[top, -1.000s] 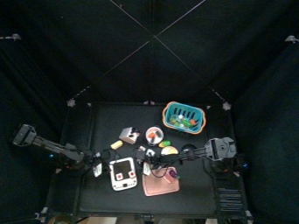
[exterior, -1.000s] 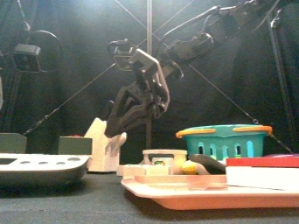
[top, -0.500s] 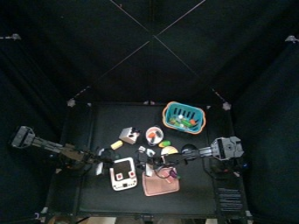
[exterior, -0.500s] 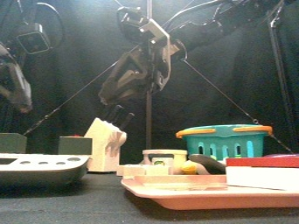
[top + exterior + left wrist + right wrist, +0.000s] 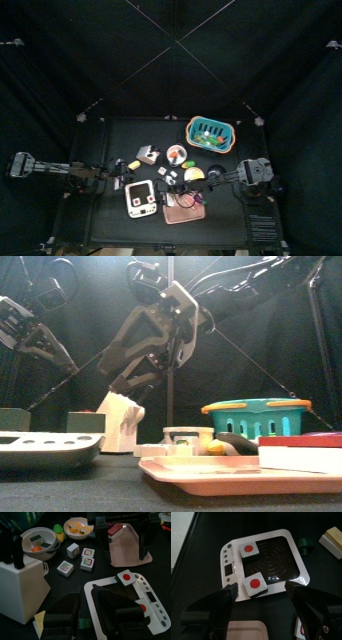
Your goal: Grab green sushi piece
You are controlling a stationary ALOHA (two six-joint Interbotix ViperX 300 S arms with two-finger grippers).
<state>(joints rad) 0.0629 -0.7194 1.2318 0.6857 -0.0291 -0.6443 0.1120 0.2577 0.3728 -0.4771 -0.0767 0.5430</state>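
Your left pincer [image 5: 85,604] is spread open and holds nothing. It hangs over the edge of the white tray [image 5: 137,592] near the front of the worktop [image 5: 107,135]. Just past it lie four small sushi blocks [image 5: 87,558], and past those a pink board [image 5: 130,549].

Your right pincer [image 5: 262,589] is spread wide and is empty too. It hangs over the same white tray, above two white blocks with red dots [image 5: 256,583].

The green sushi piece [image 5: 213,146] is not between any jaws. It lies on the worktop toward the front, just beside the white tray. It is just below your left pincer, and farther from your right one.
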